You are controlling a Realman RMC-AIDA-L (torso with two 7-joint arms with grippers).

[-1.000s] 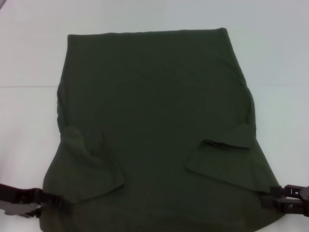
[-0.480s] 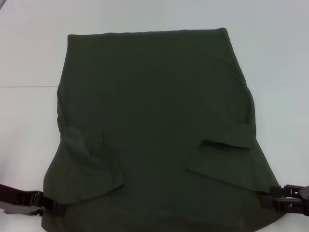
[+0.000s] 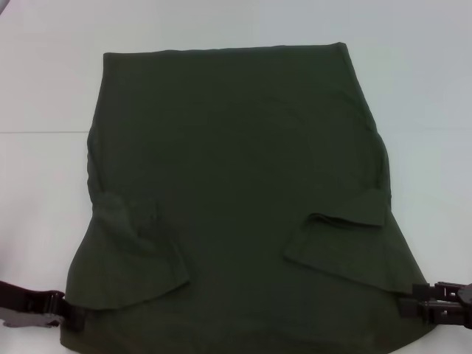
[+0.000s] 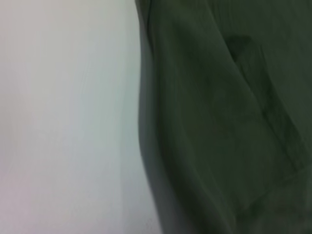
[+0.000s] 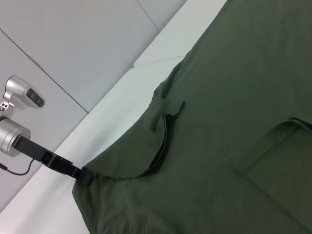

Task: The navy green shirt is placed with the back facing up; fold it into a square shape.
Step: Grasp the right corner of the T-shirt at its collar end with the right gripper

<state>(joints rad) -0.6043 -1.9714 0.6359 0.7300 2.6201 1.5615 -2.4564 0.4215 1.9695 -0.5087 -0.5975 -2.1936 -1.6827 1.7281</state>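
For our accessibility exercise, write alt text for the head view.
A navy green shirt lies flat on a white table, both sleeves folded inward. The left gripper and right gripper sit at its near corners, one on each side.

1. The shirt point(image 3: 236, 199) is spread flat on the table point(image 3: 44, 88), filling the middle of the head view; its straight far edge lies away from the robot, and its near edge is cut off at the bottom of that view.
2. Both sleeves are folded inward onto the body of the shirt; the left sleeve point(image 3: 136, 251) lies on the near left part, the right sleeve point(image 3: 343, 240) on the near right part, well apart from each other.
3. The left gripper point(image 3: 74, 317) is set at the shirt's near left corner, touching its edge; the right gripper point(image 3: 407, 308) is set at the near right corner, likewise at the edge.
4. Bare table is seen to the left, to the right and beyond the shirt.
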